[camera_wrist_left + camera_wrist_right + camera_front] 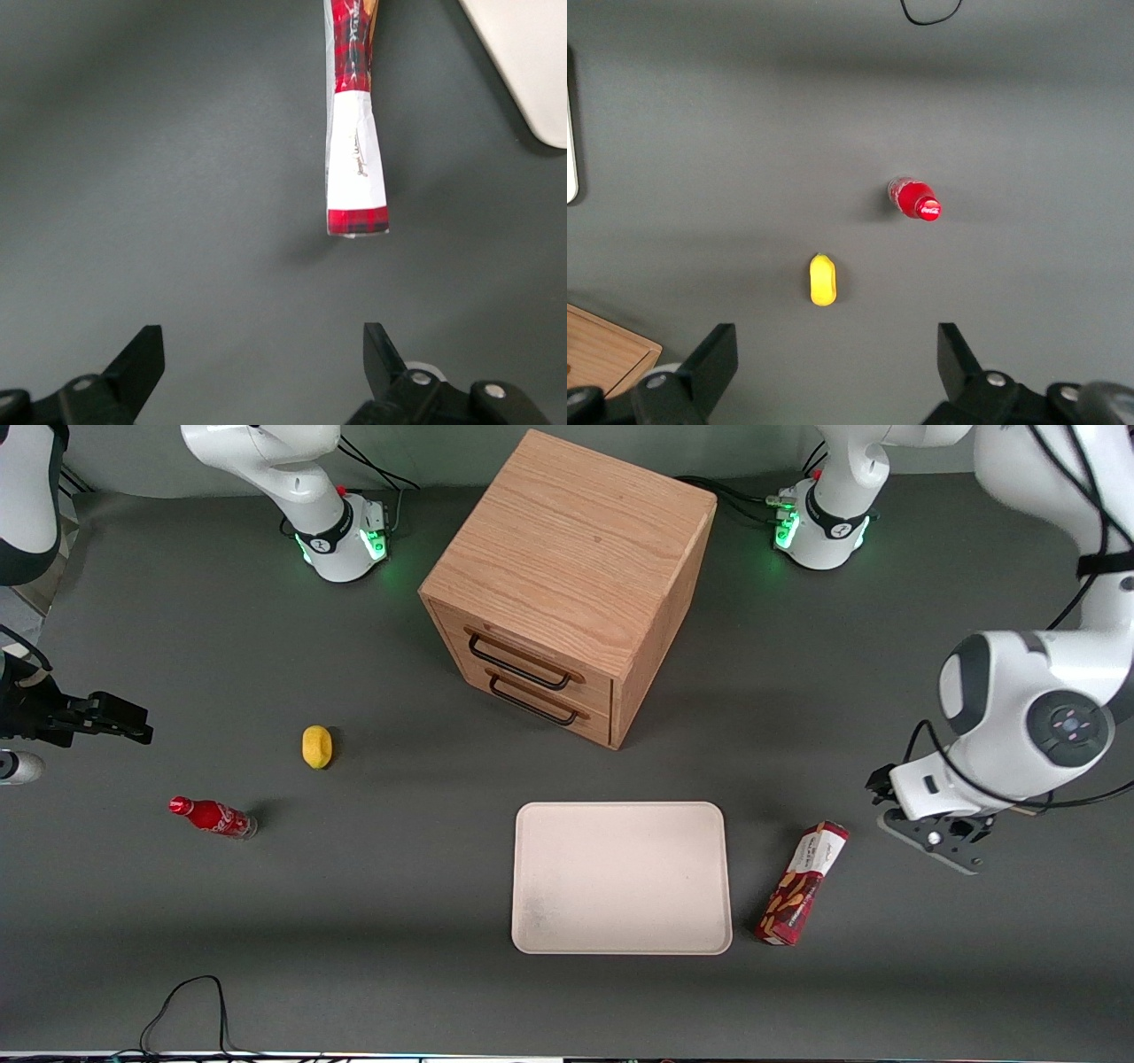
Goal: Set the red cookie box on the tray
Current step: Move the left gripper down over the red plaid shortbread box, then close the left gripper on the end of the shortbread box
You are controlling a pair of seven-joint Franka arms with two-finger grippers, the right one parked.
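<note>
Your long dark-red cookie box (pixel 803 883) lies flat just beside the cream rounded tray (pixel 620 939), toward 3 o'clock, partly cut off wrist-side, while the black gripper (pixel 263 359) hovers nearby, wide open, empty.

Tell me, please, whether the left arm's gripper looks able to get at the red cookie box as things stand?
Probably yes. The gripper hangs open beside the red cookie box, with only bare table between them; the tray lies apart from the box.
</note>
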